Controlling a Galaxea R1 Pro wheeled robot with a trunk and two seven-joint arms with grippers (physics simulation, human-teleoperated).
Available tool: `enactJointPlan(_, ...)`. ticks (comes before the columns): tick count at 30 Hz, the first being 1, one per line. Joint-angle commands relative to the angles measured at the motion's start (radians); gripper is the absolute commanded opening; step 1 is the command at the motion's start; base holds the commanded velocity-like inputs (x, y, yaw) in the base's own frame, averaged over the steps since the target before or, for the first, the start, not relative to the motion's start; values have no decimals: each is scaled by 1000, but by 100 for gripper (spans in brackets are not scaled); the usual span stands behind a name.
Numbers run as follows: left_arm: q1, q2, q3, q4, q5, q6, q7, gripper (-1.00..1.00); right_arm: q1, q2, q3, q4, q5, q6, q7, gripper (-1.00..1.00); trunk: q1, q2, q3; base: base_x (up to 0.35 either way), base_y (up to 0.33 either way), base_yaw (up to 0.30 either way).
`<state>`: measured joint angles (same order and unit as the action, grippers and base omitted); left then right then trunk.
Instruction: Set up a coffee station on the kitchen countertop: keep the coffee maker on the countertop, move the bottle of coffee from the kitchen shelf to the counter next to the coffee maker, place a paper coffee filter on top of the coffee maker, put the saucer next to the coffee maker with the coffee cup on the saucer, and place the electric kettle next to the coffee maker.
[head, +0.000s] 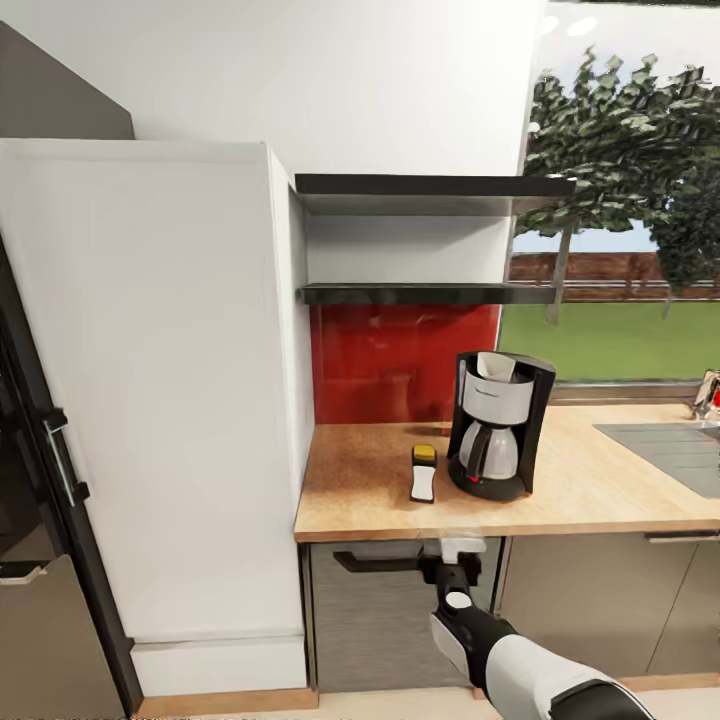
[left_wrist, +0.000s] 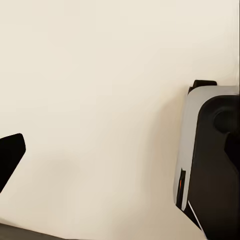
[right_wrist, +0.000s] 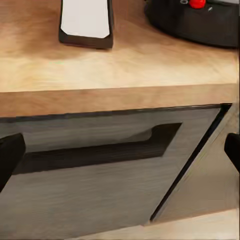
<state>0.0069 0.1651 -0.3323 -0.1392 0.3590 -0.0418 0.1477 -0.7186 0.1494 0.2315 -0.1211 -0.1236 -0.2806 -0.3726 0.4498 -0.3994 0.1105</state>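
Note:
The black coffee maker (head: 497, 425) with its white carafe stands on the light-wood kitchen countertop (head: 380, 500); its base and red switch (right_wrist: 197, 4) show in the right wrist view. Just left of it is the bottle of coffee (head: 424, 473), with a white label (right_wrist: 85, 17) and orange-yellow cap. Both boards of the black kitchen shelf (head: 400, 293) above are bare. My right gripper (head: 461, 547) (right_wrist: 121, 152) is open with nothing in it, below the counter's front edge, facing a grey cabinet front. My left gripper (left_wrist: 120, 155) hangs open over pale floor. The paper coffee filter is in the top of the coffee maker; the saucer, coffee cup and electric kettle are out of view.
A tall white cabinet (head: 150, 400) walls off the counter's left end. A dark appliance (head: 30, 500) stands further left. The steel sink (head: 670, 445) is inset at the right. The grey cabinet front has a black bar handle (right_wrist: 100, 150). A red backsplash (head: 400, 360) runs behind the counter.

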Motion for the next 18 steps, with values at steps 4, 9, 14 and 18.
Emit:
enactJointPlan(4,1,-1,-8,-22,9,-2,4,100,66,-6,10,83,-6,-132,-3,100,0,-1,0,-15,0,0)
enactJointPlan(9,1,-1,-7,-23,10,-3,5,100,168,-25,11,91,-3,-147,1,100,0,-1,0,-1,0,0)
enactJointPlan(14,1,-1,-5,-22,11,-5,6,100,234,-31,11,94,-2,-103,10,100,0,-1,0,0,0,0)
enactJointPlan(18,2,-1,-3,-18,10,-6,7,100,278,-62,11,94,-3,145,137,100,0,-1,0,0,0,0)
